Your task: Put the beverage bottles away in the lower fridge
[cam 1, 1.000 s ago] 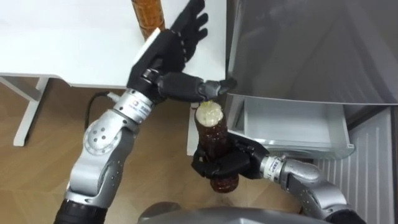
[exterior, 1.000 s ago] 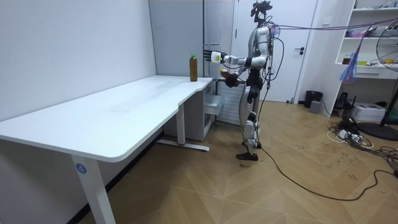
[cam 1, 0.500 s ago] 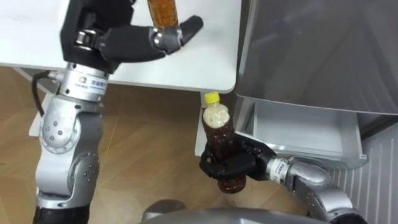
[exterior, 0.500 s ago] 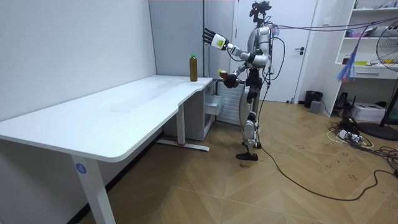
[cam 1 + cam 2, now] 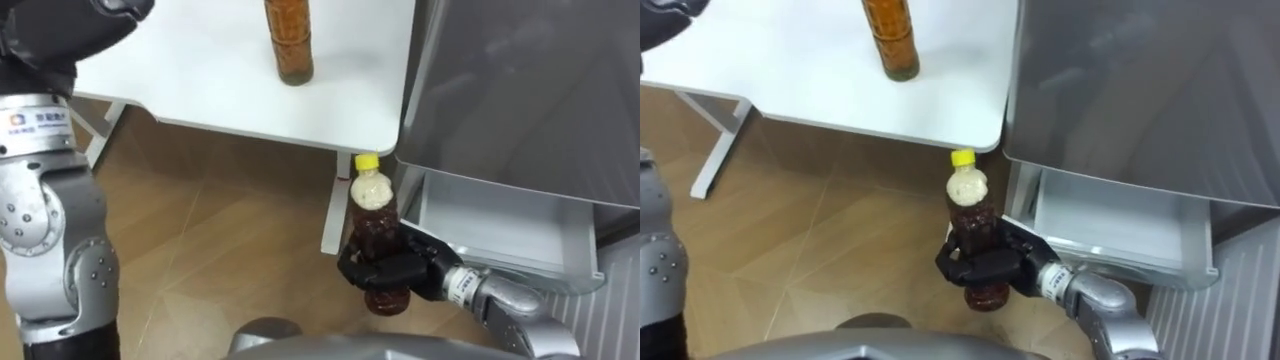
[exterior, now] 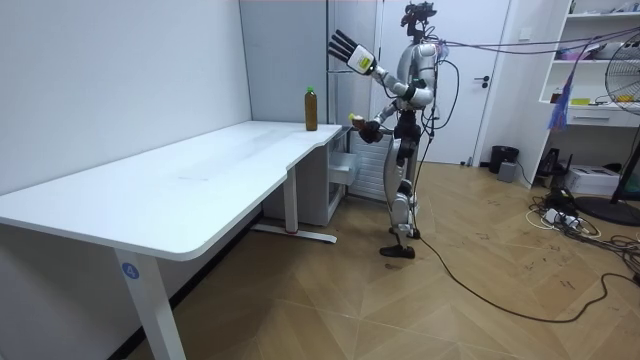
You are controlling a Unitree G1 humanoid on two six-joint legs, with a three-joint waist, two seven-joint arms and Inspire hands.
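Brown bottle (image 5: 376, 228), upright in the right hand's (image 5: 385, 272) curled grip, should swing down into the open drawer (image 5: 480, 215) just right of it.

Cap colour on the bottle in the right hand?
Yellow cap on the bottle in the right hand; clearest in the right eye view.

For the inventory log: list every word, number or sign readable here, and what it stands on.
No text here is legible.
Blue sticker on the table leg: mark too small to read.
Forearm label on the left arm: print too small to read.
Yellow-capped bottle in the right hand: no readable label.
Brown bottle on the table: no readable label.
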